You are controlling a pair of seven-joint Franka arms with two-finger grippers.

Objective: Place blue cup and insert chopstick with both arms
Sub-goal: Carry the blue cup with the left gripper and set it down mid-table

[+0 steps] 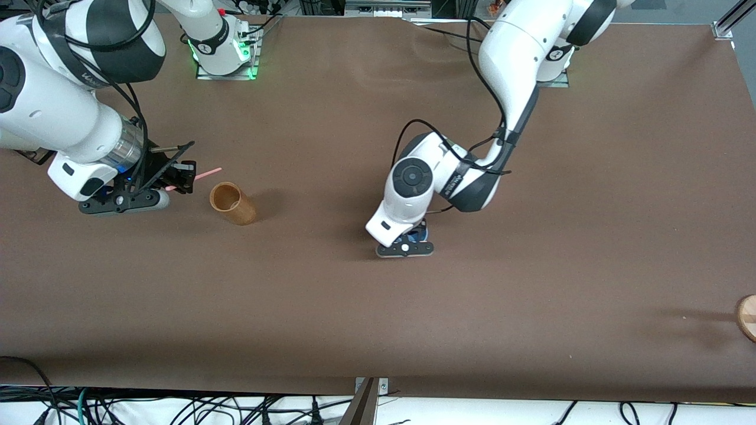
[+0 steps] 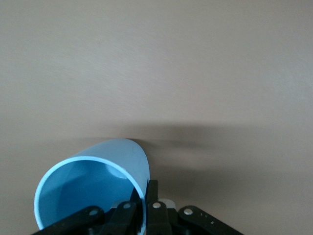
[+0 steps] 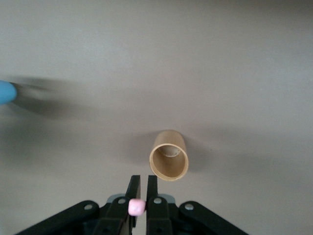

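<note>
On the table stand two arms, one pink chopstick, one tan wooden holder, one blue cup and one round wooden piece cut off at the edge of the front view.

Toward the right arm's end, the right gripper hangs well above the table with its jaws closed on the chopstick, which sticks out level toward the wooden holder. In the right wrist view the chopstick's pink end shows pinched between the two fingers, pointing at the holder, which stands upright with its mouth open and plain brown table all around it.

Near the middle of the table, the left gripper is low over the surface, jaws closed on the rim of the blue cup. From the front only a sliver of blue shows under the wrist; the left wrist view shows the cup tilted, its wall gripped between the fingers. Whether its base touches the table I cannot tell.

At the left arm's end, the wooden piece lies well apart, with wide bare table between.
</note>
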